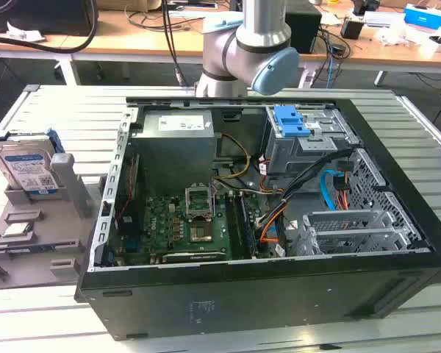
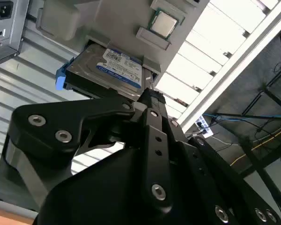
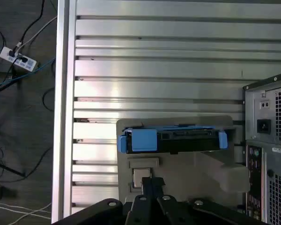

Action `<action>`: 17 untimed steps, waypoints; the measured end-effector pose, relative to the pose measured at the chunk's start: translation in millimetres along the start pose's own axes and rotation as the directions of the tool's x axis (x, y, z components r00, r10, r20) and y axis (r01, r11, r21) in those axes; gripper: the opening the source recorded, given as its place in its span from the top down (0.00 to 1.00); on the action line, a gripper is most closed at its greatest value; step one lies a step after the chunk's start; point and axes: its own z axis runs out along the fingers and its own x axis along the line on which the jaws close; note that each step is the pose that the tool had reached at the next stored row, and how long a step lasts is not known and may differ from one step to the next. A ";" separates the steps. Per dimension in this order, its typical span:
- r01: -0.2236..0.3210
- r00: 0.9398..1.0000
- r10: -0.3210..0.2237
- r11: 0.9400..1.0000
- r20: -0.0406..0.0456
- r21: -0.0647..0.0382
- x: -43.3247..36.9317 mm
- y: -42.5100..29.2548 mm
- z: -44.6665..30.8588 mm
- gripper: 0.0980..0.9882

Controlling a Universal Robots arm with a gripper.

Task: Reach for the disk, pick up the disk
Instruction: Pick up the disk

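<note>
the disk (image 1: 28, 170) stood on its edge in a grey holder (image 1: 67, 193) at the exterior view's left, just beside the open computer case (image 1: 279, 294) and apart from it. its white-and-blue label faced the camera there, and a blue rail showed along its far edge. holder and case both sat on a slatted metal table (image 1: 66, 110).

in the second wrist view the disk (image 2: 117, 68) showed its label and one blue rail end, leaning in the holder's slot. in the first wrist view it (image 3: 173, 140) was seen edge-on, blue rail uppermost, across the holder (image 3: 192, 164). a small square chip (image 3: 140, 176) lay in a recess of the holder near the disk.

the gripper (image 3: 153, 185) was apart from the disk and touched nothing. its fingers (image 3: 147, 187) looked pressed together with nothing between them. the chip lay just past the tips, between them and the disk. in the second wrist view the gripper (image 2: 151, 96) pointed toward the disk's near edge, short of it.

the arm (image 1: 250, 51) rose behind the case in the exterior view. inside the case lay a green board (image 1: 184, 224), a grey power unit (image 1: 178, 140) and a blue latch (image 1: 290, 121) on a metal cage. a desk (image 1: 367, 48) with cables stood behind.
</note>
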 end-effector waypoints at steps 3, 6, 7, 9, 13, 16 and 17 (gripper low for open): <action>0.110 0.994 -0.110 0.994 -0.004 0.000 0.0 0.0 0.0 0.99; 0.153 0.988 -0.153 0.988 -0.006 0.000 0.0 0.0 0.0 0.99; 0.159 0.987 -0.159 0.987 -0.006 0.000 0.0 0.0 0.0 0.99; 0.171 0.985 -0.171 0.985 -0.007 0.000 0.0 0.0 0.0 0.99; 0.211 0.978 -0.211 0.978 -0.008 -0.001 0.0 0.0 0.0 0.99; 0.233 0.972 -0.233 0.973 -0.009 -0.001 0.0 0.0 0.0 0.99; 0.243 0.970 -0.243 0.970 -0.009 -0.001 0.0 0.0 0.0 0.99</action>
